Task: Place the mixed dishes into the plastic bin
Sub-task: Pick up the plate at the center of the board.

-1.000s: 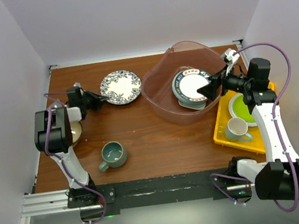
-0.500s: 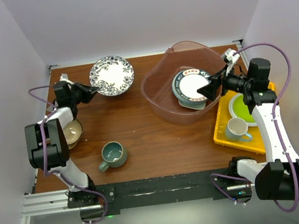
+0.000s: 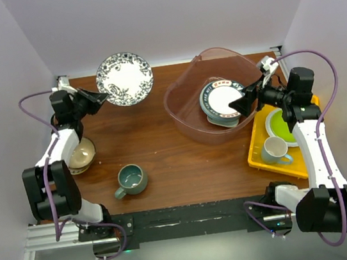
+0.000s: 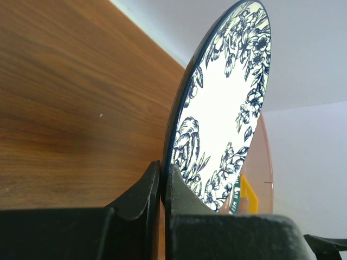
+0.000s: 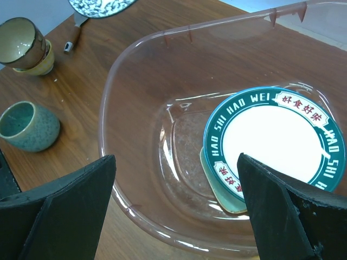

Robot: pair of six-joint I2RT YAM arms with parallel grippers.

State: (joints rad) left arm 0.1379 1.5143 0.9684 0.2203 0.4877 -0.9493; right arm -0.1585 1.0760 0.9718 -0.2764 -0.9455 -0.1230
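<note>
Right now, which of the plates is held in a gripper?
The blue-flowered plate, pinched at its rim by the left gripper; the teal-rimmed plate lies in the plastic bin.

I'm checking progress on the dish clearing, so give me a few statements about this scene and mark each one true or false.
1. The left gripper is shut on the blue floral plate. True.
2. The right gripper holds a mug. False: it is open and empty, over the plastic bin.
3. The grey-teal mug sits in the bin. False: it stands on the table, outside it.
4. A green-rimmed plate lies inside the bin. True.
</note>
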